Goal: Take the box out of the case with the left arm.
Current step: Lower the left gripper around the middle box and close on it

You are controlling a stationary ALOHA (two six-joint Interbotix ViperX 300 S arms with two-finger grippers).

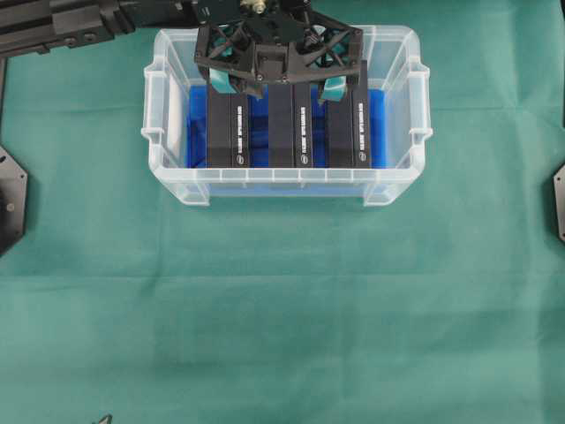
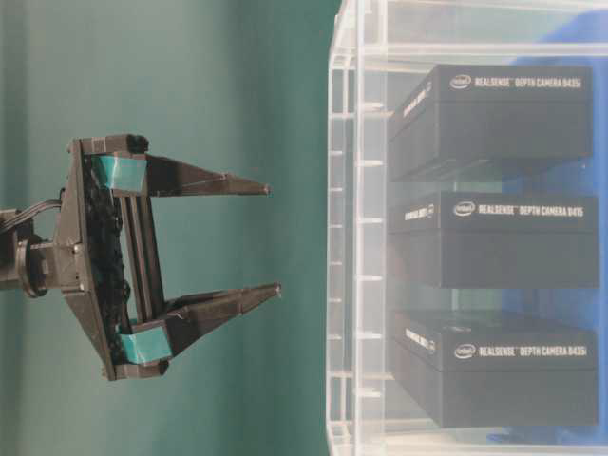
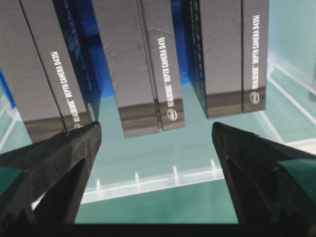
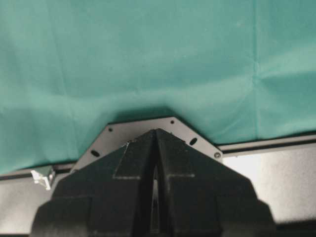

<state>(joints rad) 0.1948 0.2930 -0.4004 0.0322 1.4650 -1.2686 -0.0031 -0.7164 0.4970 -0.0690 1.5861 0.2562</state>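
Hovering over the far side of the case (image 1: 168,132), the left gripper (image 1: 278,87) points straight down with its jaws spread wide and nothing between them. Three dark boxes stand side by side in the case on the blue sheet (image 1: 378,132); each box's long axis runs from the far wall to the near wall in the overhead view, so the jaws open across the boxes' short width. The middle box (image 1: 290,124) sits right below the gap between the fingers; the left box (image 1: 229,128) and right box (image 1: 348,124) lie under or just outside each fingertip. In the left wrist view the middle box (image 3: 140,64) shows centered between the two black fingers (image 3: 59,163), still clear of both.

Judgement: the spread looks wider than one box, so a straight descent onto the middle box should work, though the neighbours stand close and a finger could catch one.

The left arm (image 1: 53,26) reaches in from the upper left. The right gripper (image 4: 157,163) sits parked over the green cloth (image 4: 148,49), fingers pressed together, well away.
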